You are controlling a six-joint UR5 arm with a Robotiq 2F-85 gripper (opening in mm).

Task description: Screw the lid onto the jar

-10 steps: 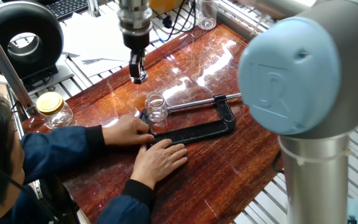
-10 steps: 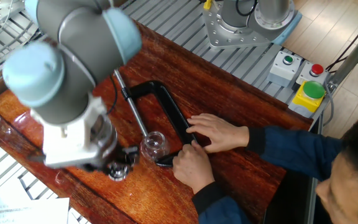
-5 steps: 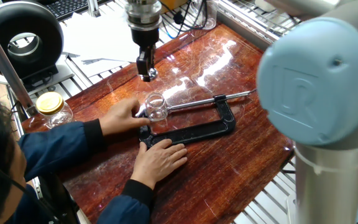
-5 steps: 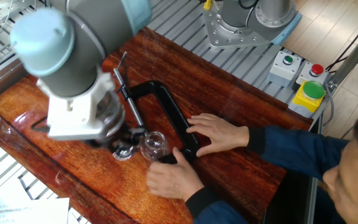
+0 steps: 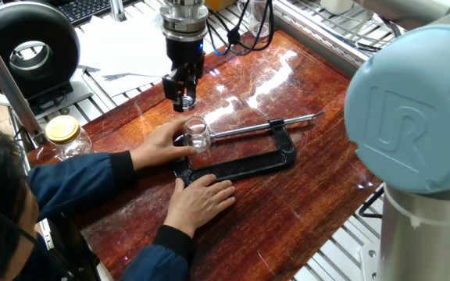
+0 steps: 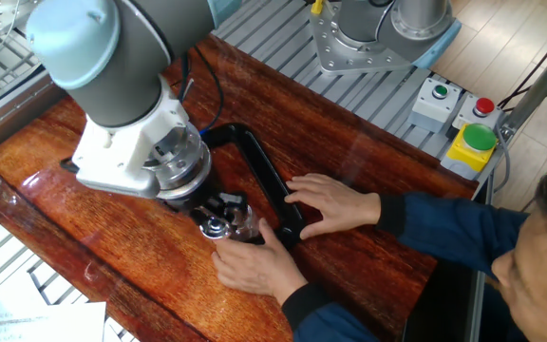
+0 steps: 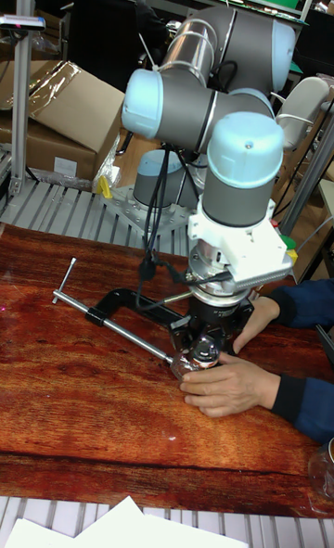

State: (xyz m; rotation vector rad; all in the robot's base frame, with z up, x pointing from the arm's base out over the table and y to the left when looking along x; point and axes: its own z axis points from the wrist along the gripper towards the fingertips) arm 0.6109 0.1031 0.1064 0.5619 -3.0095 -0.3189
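The small clear jar point(image 5: 197, 134) stands upright on the wooden table at the screw end of a black C-clamp point(image 5: 248, 165). A person's hand point(image 5: 158, 145) steadies it from the side. My gripper point(image 5: 182, 98) hangs just behind and slightly above the jar's mouth, fingers pointing down. In the other fixed view a small round glassy lid point(image 6: 215, 227) sits between my fingertips, right beside the jar point(image 6: 246, 220). In the tall fixed view my gripper point(image 7: 206, 353) is low over the person's hand point(image 7: 227, 386), which holds the jar.
The person's other hand point(image 5: 201, 200) presses on the clamp's bar. A rounder jar with a yellow lid point(image 5: 63, 133) stands at the table's left edge. A button box point(image 6: 456, 114) sits off the table, with papers point(image 5: 123, 47) behind.
My gripper has travelled across the table toward the jar and risen a little. The person's hand moved off the clamp and took hold of the jar.
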